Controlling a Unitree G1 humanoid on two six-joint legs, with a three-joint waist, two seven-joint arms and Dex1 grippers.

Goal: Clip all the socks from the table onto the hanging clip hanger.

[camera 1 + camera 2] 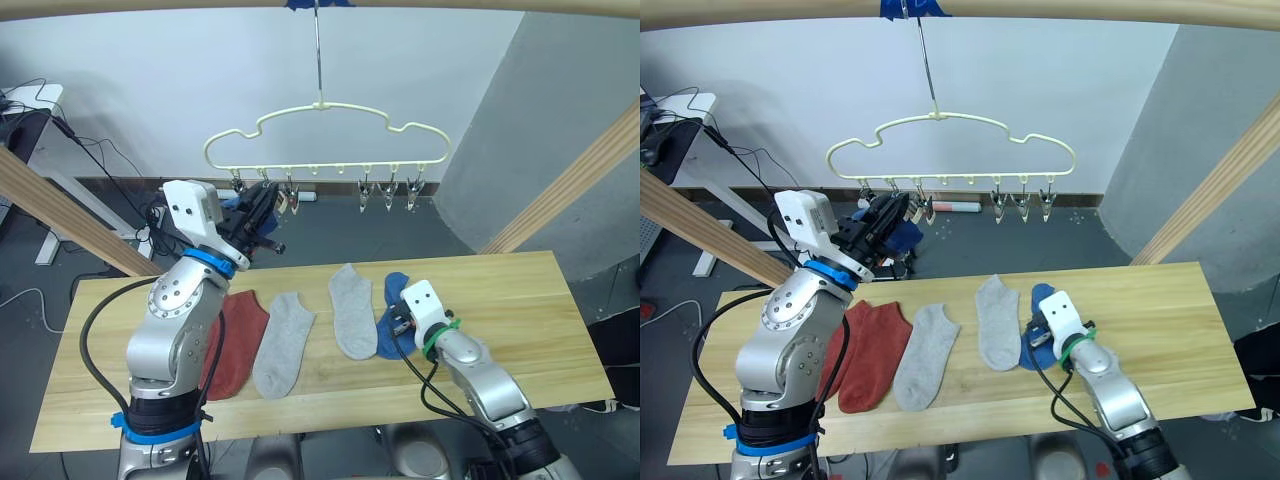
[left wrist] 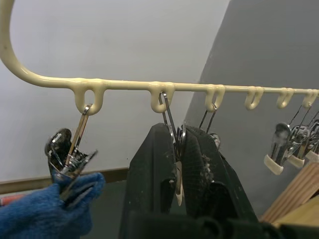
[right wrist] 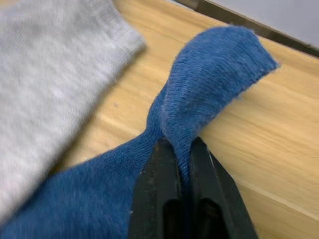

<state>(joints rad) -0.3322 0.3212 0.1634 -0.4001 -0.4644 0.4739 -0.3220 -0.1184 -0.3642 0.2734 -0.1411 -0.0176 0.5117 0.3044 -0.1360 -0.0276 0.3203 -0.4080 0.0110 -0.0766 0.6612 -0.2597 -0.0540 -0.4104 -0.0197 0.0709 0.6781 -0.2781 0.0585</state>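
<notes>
Your right end effector (image 3: 182, 149) pinches the blue sock (image 3: 199, 89) on the table (image 1: 520, 300); your left end effector (image 2: 178, 149) squeezes a clip (image 2: 175, 149) on the clip hanger (image 1: 325, 135).

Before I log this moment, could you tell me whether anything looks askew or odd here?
Mostly tidy. The blue sock on the table is bunched into a raised fold where the right gripper pinches it, unlike the flat grey sock beside it. The clip hanger hangs level.
</notes>
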